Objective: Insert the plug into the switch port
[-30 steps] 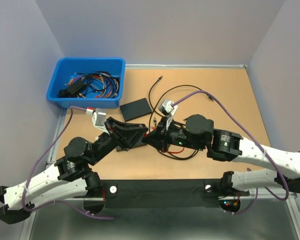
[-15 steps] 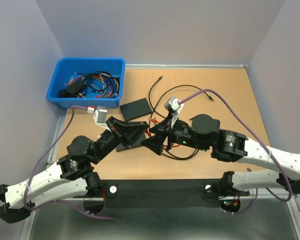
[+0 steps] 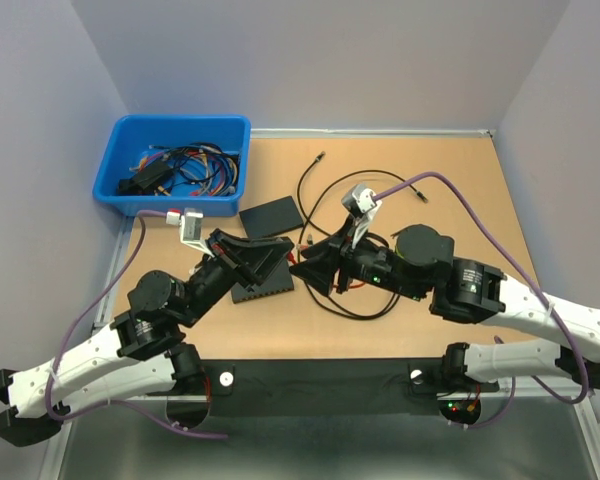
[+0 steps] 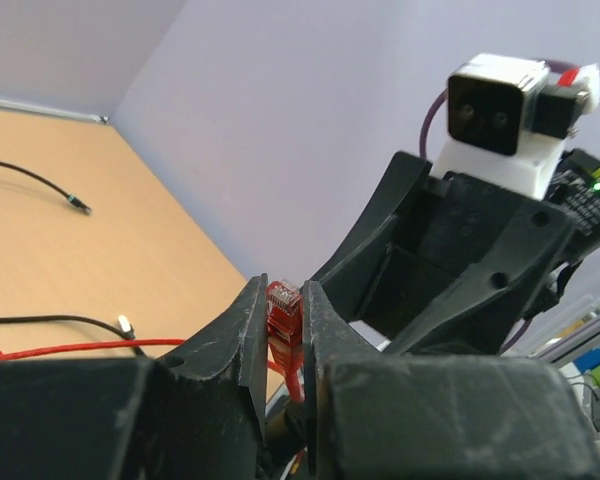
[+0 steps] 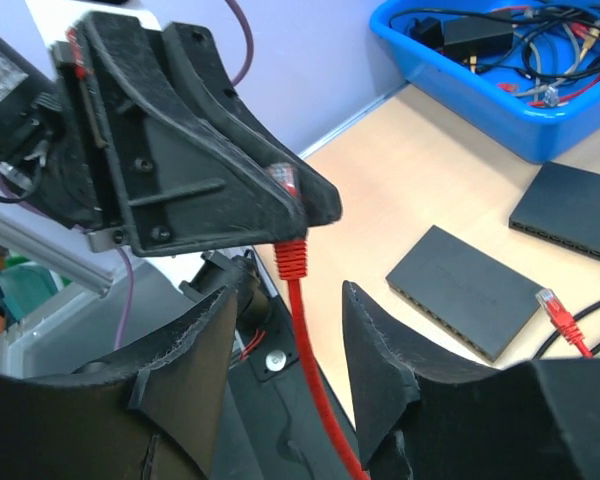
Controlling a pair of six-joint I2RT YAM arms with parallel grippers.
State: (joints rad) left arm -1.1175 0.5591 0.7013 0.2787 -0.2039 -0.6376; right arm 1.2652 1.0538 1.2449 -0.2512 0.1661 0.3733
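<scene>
The red plug (image 4: pixel 283 312) is pinched between the fingertips of my left gripper (image 4: pixel 283 292), contacts pointing outward. From the right wrist view the same plug (image 5: pixel 285 178) sits at the left gripper's tip, and its red cable (image 5: pixel 308 340) hangs down between the fingers of my right gripper (image 5: pixel 288 325), which stands open without touching it. Seen from above, the left gripper (image 3: pixel 286 250) and right gripper (image 3: pixel 302 268) meet tip to tip over the table's middle. A black switch (image 5: pixel 465 290) lies flat with its port row facing near; part of it (image 3: pixel 263 283) shows under the left gripper.
A second black switch (image 3: pixel 272 217) lies behind the first. A blue bin (image 3: pixel 170 165) full of cables sits at the back left. A black cable (image 3: pixel 320 185) loops over the table's centre. Another red plug (image 5: pixel 555 305) lies by the near switch.
My right gripper has opened and drawn back to the right, off the plug. My left gripper has closed on the plug and holds it alone, shifted slightly away from me.
</scene>
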